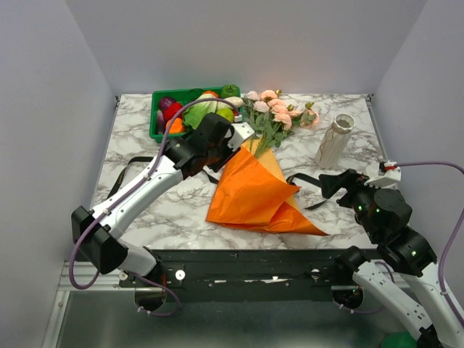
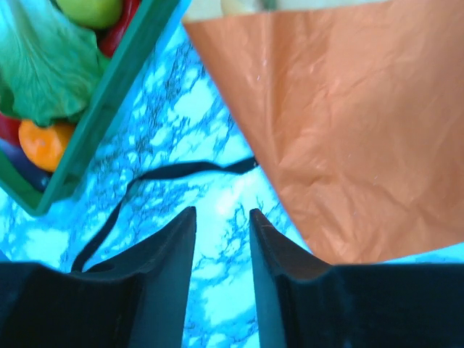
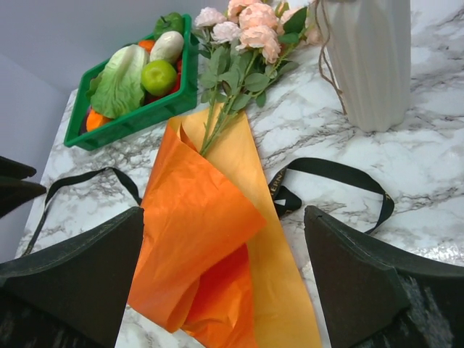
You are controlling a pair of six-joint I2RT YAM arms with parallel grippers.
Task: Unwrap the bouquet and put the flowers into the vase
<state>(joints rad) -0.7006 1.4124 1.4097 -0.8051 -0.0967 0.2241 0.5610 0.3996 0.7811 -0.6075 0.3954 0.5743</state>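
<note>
Left claw (image 2: 222, 214) first: its fingers (image 2: 170, 261) stand a little apart with nothing between them, only bare marble showing in the gap. It hangs well above the bench (image 1: 163, 210), tilted down, with the orange paper (image 2: 348, 130) just to its right and the green tray (image 2: 109, 109) just to its left. A strand of black ribbon (image 2: 181, 170) lies flat on the marble right ahead of the fingertips and reaches the paper's edge. The claw looks clear of it.

Over to the right claw (image 3: 222, 217): jaws spread wide, holding nothing, aimed across the bench at the bouquet (image 1: 257, 174) from the right side. A loop of ribbon lies between it and the paper, and the claw touches neither.

Now the bouquet itself: it lies on its side in the middle of the bench. The paper is loosely folded over the stems (image 3: 217, 119), narrow where they go in at the far end and fanning wider toward the arms. The roses (image 1: 279, 107) spill out at the far end and rest on the marble between the tray and the vase (image 1: 335, 141), the leftmost heads close to the tray's corner. The vase stands upright to the right of the blooms, near them, mouth up. The tray sits at the far left, packed with plastic vegetables.
</note>
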